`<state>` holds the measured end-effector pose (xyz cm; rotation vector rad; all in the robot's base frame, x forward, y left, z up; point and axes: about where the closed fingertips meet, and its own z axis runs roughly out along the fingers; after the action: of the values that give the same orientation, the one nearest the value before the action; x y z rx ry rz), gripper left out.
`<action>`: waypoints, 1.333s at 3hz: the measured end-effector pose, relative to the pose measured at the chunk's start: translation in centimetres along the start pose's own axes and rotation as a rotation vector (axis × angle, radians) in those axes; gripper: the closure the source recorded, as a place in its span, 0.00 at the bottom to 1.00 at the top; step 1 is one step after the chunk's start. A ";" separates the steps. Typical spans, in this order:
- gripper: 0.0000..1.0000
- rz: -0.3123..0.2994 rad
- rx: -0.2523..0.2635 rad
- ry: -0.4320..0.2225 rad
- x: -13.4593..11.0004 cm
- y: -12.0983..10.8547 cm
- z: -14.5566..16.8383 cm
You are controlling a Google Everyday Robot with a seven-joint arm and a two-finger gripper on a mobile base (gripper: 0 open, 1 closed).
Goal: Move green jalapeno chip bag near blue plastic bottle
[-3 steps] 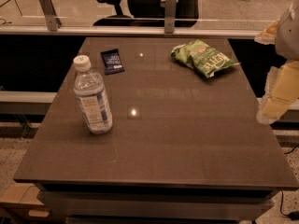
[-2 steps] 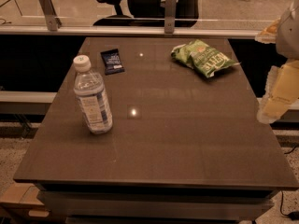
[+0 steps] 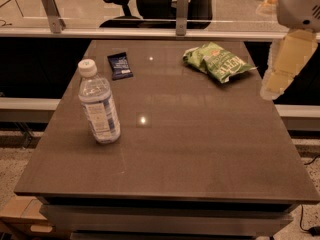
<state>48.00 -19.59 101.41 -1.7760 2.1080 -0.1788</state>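
Note:
The green jalapeno chip bag (image 3: pixel 218 62) lies crinkled on the far right part of the brown table (image 3: pixel 200 149). The blue plastic bottle (image 3: pixel 99 104) stands upright near the table's left edge, well apart from the bag. My gripper (image 3: pixel 272 86) hangs in the air just off the table's right edge, to the right of the bag and not touching it. Nothing shows in it.
A small dark-blue flat packet (image 3: pixel 120 65) lies at the far left, behind the bottle. A glass partition with metal posts (image 3: pixel 181 11) runs along the far edge, with an office chair (image 3: pixel 150 1) behind it.
My arm at the right has shifted a little up and to the left, closer to the chip bag. The bag, bottle and packet have not moved.

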 end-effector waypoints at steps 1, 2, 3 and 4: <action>0.00 0.020 0.008 -0.040 -1.0 -3.0 -0.1; 0.00 0.089 -0.006 -0.097 -1.2 -6.1 1.0; 0.00 0.204 -0.021 -0.143 -1.0 -8.1 3.2; 0.00 0.346 -0.035 -0.152 -0.2 -10.0 6.3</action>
<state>59.50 -20.44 98.99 -1.3650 2.2731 0.0837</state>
